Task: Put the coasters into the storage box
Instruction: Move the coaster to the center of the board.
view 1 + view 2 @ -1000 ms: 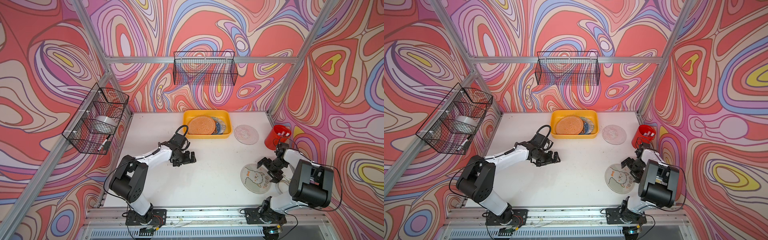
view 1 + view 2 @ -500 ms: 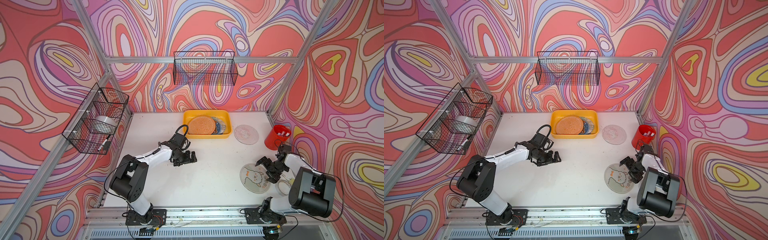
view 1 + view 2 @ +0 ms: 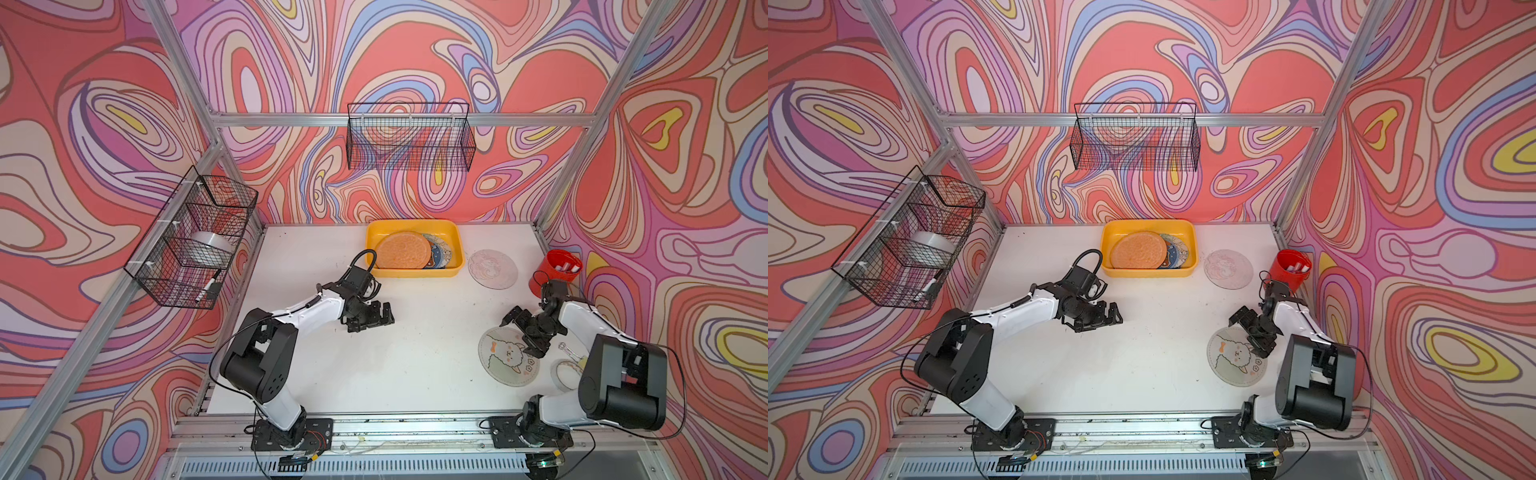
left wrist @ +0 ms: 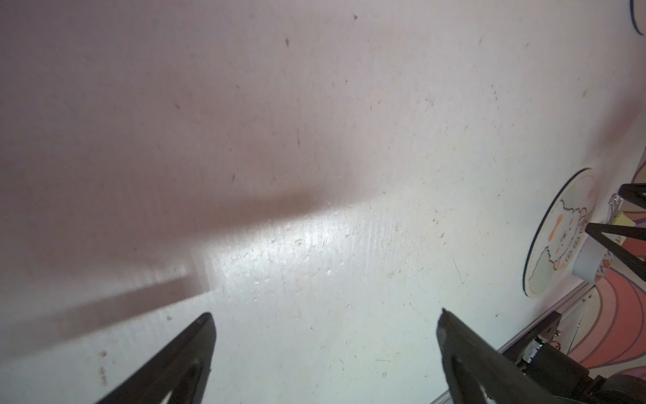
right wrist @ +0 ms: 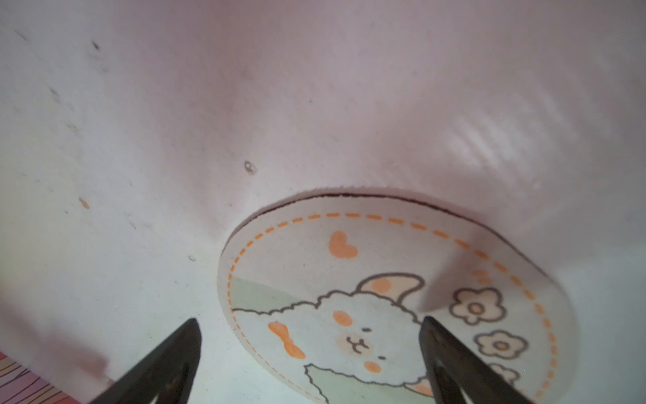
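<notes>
The left gripper [image 3: 372, 319] hangs open and empty over bare table, unmoved. At the back, the storage box [image 3: 415, 272] holds the orange coaster [image 3: 402, 254] atop others, with a pink coaster [image 3: 493, 268] just beside it. The right gripper [image 3: 518, 336], jaws spread, has edged over the sheep coaster [image 3: 509, 363], likely the next pickup.

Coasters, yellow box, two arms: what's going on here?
Two robot arms are tidying coasters into the yellow storage box. Several, an orange coaster on top, already lie inside. The right arm holds its jaws open over the woolly-animal coaster, gripping nothing. The left arm hovers apart, jaws open and empty. A pink coaster lies beside the box.
</notes>
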